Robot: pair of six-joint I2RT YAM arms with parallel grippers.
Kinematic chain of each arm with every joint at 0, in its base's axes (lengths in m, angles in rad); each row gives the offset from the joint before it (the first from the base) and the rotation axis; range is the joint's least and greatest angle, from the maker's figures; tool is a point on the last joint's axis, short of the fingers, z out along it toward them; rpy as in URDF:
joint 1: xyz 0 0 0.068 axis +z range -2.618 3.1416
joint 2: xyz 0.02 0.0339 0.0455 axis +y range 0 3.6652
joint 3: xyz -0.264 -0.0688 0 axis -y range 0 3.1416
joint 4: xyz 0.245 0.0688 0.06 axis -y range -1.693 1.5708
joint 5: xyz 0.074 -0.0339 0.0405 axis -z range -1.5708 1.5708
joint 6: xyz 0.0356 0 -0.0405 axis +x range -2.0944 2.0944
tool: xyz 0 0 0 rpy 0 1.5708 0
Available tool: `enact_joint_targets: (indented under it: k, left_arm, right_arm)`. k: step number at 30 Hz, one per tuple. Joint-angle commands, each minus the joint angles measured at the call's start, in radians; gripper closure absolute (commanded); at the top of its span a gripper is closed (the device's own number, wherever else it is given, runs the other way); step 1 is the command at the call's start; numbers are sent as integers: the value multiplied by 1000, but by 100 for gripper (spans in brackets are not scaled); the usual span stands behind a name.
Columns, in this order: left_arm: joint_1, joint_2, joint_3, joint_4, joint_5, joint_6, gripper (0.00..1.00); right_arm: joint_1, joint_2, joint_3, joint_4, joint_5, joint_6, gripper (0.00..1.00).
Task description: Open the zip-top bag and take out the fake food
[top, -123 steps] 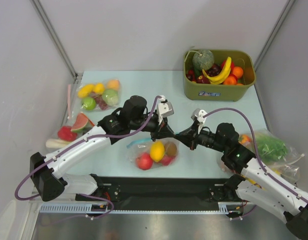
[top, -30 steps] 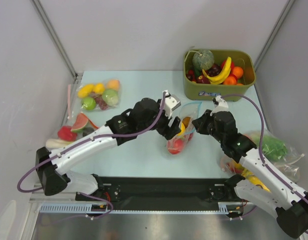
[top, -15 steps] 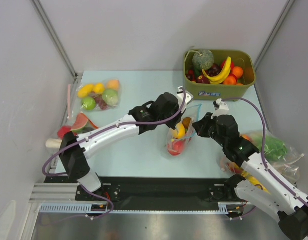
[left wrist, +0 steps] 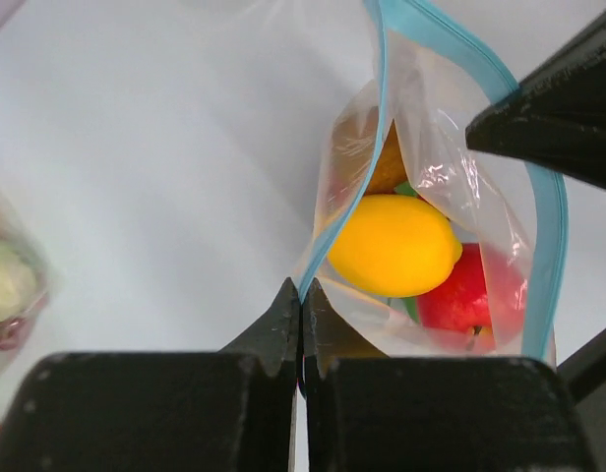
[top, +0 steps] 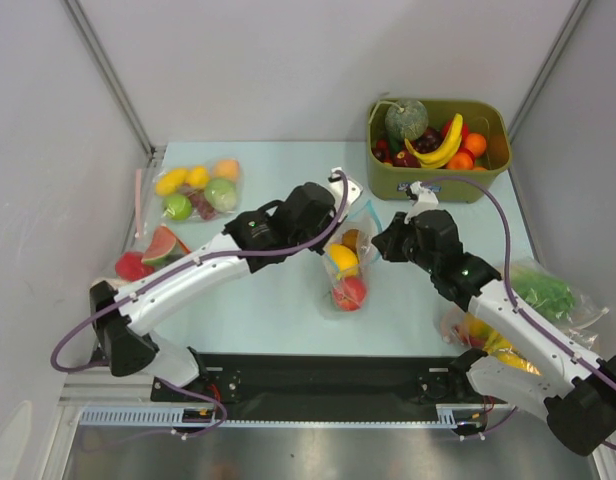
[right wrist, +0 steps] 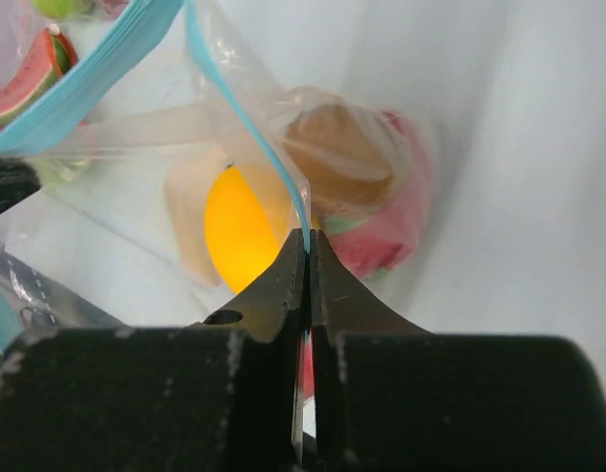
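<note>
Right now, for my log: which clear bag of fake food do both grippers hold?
The middle bag, with the lemon: left gripper and right gripper each pinch one lip. The far-left bag and right-edge bag lie ungripped.

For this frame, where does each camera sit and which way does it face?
Top external: above and behind the bases, looking down on the table; both arms, the bag and bin show.
Left wrist: on the left arm, looking along the left gripper, shut on one bag lip.
Right wrist: on the right arm, looking along the right gripper, shut on the other lip.
Shared: both wrist views see the lemon inside the open bag.
</note>
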Motion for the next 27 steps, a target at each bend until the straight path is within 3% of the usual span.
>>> enact_joint_targets:
  k: [1,8,21,22,25,26,27]
  left_arm:
    - [11,-97,78,-41,-81,45,99]
    - [12,-119,52,-75,-25,35,100]
    - [12,-166,-203,54,14,20,100]
    - [12,-169,-214,63,20,20,100]
    - [12,-173,-232,89,43,20,100]
    - [14,-171,-232,89,47,20,100]
    - [14,-173,-237,94,52,20,100]
  right_arm:
    - [7,22,98,59,-17,-45,100]
    - [5,7,115,7,52,-79,100]
    - [-7,-22,46,-107,196,-82,100]
    - [-3,-28,52,-107,184,-94,97]
    - [31,-57,93,-87,123,-165,70]
    - [48,-65,109,-76,111,-198,57]
    - [66,-74,136,-73,103,-218,51]
